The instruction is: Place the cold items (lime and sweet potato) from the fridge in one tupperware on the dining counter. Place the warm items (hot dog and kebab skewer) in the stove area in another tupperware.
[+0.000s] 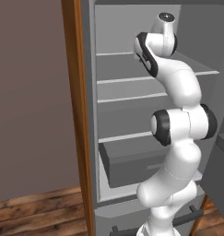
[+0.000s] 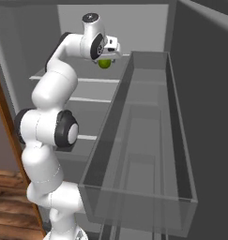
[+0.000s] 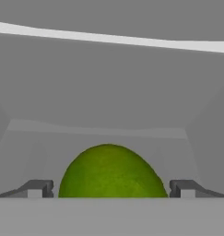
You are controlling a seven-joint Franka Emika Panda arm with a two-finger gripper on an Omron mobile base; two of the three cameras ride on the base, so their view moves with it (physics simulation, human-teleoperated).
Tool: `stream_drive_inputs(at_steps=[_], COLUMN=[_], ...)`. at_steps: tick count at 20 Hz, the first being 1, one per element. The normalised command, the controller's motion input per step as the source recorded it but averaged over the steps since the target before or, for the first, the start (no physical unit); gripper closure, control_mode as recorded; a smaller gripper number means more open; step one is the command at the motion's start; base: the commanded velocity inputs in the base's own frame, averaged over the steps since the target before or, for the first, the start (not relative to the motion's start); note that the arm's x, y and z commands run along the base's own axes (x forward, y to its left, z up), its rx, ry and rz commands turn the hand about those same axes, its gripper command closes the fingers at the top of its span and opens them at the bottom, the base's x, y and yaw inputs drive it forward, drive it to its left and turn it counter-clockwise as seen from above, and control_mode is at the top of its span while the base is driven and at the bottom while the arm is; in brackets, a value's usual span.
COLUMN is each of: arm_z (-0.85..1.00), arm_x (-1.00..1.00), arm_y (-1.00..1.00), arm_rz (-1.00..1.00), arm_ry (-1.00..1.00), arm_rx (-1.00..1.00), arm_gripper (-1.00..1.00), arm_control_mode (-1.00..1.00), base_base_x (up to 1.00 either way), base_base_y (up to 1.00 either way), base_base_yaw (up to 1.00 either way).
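Close-up, lime [image 3: 111,173] between gripper [image 3: 111,188] fingertips.

The fridge shelves [image 1: 127,78] are grey, with pale front edges, and they run across the middle of the left base view, one above another. In the right base view, a green lime [image 2: 104,63] shows in the upper middle of the frame, at the level of an upper shelf [image 2: 82,75]. In the hand view the lime [image 3: 112,173] sits low in the centre, between the gripper fingertips. A grey drawer [image 1: 132,161] sits under the lowest shelf.
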Motion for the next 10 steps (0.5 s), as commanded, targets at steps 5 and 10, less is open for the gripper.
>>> stream_drive_inputs(at_steps=[5,10], arm_z=[-0.16,-0.16], arm_x=[-0.12,-0.09], arm_y=[-0.02,-0.02], arm_rz=[0.00,0.00], arm_ry=[0.00,0.00], arm_rx=[0.00,0.00], arm_gripper=[-1.00,-1.00], arm_control_mode=[-1.00,-1.00], base_base_x=[0.00,0.00], base_base_y=[0.00,0.00], base_base_yaw=[0.00,0.00])
